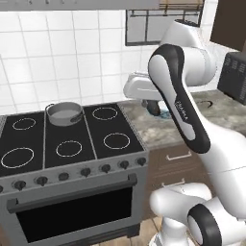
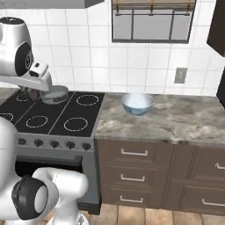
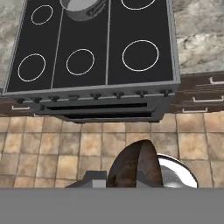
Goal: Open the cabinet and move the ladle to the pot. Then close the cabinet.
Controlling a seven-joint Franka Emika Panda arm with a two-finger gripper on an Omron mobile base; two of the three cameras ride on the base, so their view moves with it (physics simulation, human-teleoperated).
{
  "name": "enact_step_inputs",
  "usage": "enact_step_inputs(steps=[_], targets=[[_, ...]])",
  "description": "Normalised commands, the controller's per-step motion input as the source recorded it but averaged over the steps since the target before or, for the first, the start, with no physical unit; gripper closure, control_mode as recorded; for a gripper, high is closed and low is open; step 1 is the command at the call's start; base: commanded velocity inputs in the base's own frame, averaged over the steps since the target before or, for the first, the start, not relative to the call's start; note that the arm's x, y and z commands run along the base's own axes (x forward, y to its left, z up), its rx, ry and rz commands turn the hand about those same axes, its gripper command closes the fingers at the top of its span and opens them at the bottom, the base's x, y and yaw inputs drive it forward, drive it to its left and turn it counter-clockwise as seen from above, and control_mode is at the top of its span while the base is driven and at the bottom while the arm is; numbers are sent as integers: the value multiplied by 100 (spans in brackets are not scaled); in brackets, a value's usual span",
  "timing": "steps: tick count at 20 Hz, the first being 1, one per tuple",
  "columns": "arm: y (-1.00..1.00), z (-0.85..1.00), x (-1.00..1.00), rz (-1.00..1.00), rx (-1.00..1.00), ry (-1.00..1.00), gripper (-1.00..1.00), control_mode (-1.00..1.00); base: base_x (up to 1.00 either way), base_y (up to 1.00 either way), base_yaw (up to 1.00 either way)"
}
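Left base view: empty pot point(image 1: 63, 113) on the stove's point(image 1: 72, 139) back burner; tool's grip state indiscernible.

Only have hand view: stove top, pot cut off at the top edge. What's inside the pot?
Observer: In the left base view the pot sits on the stove's rear middle burner; its inside looks bare grey.
Operator: Anything on the counter?
Observer: A pale blue-white bowl stands on the counter, right of the stove.
Operator: Cabinet open?
Observer: The dark brown cabinet is cut off at the upper right edge; cannot tell.
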Motion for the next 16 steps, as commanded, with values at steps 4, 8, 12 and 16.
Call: enact_step_inputs(steps=[4, 8, 12, 16], targets=[[0, 0, 0, 0, 0, 0, 100, 100, 54, 100, -6], [0, 0, 0, 0, 0, 0, 100, 100, 76, 94, -2], [0, 0, 0, 0, 0, 0, 100, 100, 98, 83, 0], [0, 0, 0, 0, 0, 0, 100, 100, 100, 45, 0]])
